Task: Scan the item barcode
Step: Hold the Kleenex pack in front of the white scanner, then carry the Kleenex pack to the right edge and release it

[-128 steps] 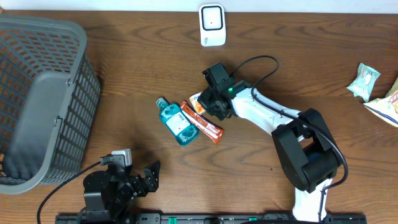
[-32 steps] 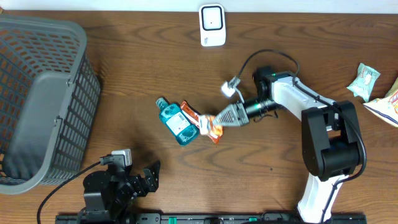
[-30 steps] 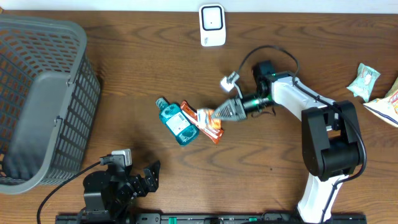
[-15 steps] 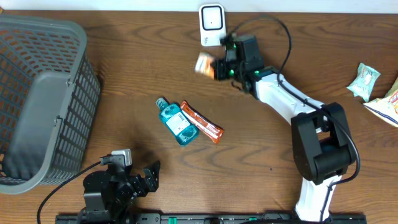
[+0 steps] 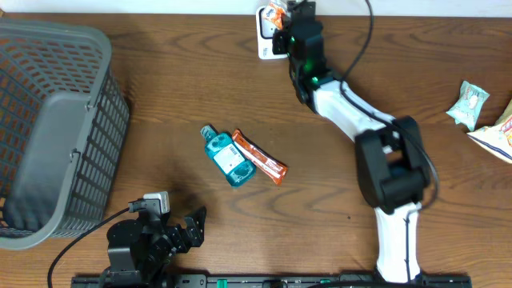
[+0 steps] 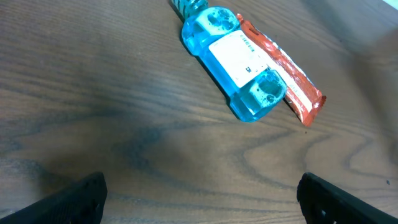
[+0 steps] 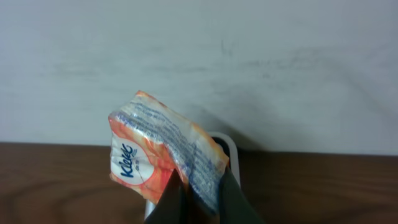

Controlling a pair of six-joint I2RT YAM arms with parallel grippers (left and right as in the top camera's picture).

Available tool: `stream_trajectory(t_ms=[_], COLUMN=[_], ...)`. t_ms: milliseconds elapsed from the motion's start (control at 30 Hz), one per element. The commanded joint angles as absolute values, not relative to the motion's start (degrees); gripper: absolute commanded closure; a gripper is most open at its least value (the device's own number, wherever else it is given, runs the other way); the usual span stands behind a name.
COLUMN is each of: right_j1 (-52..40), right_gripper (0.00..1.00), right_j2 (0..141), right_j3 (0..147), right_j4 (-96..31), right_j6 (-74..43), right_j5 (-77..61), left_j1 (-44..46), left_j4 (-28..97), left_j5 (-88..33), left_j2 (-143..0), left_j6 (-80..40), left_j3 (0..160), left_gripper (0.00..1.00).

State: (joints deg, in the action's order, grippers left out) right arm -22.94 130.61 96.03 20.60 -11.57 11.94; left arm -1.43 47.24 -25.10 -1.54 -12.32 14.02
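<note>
My right gripper [image 5: 282, 18] is shut on the item, a small orange and white Kleenex tissue pack [image 7: 158, 155], pinching its lower edge. In the right wrist view the gripper [image 7: 199, 200] holds the pack upright just in front of the white scanner [image 7: 231, 149], which is mostly hidden behind it. From overhead the pack [image 5: 275, 13] hangs at the table's far edge over the scanner [image 5: 263, 38]. My left gripper [image 5: 192, 226] rests open near the front edge, its fingers [image 6: 81, 198] wide apart with nothing between them.
A blue mouthwash bottle [image 5: 227, 158] and an orange snack bar [image 5: 260, 158] lie side by side mid-table. A grey mesh basket [image 5: 48, 128] stands at the left. Snack packets [image 5: 468, 104] lie at the right edge. A white wall runs behind the table.
The right arm lifted the tissue pack from beside the snack bar and carried it up to the scanner at the far edge. The left arm has not moved.
</note>
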Motion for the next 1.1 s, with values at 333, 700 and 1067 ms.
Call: stream_trajectory(t_ms=[333,700,1067], right_j1=[-23.6,-19.4,-1.4], right_gripper=[0.99,0.99,0.99], right_j2=[139.8,122.5,113.6], right_j3=[107.6,107.6,106.9], right_j4=[18.6,-11.3,-55.0], right_j6=[-8.1,-8.9,-18.2], right_j5=[21.6,25.1,35.8], left_j1=[-1.5,-1.5,-1.5], left_j4=[48.0,48.0,48.0], left_j5=[-24.8,-24.8,-24.8], left_j2=[-1.3,-1.3,-1.3], left_j6=[-12.8,-12.8,-12.8], left_j3=[14.3,14.3,14.3], left_gripper=[0.02,0.02,0.02])
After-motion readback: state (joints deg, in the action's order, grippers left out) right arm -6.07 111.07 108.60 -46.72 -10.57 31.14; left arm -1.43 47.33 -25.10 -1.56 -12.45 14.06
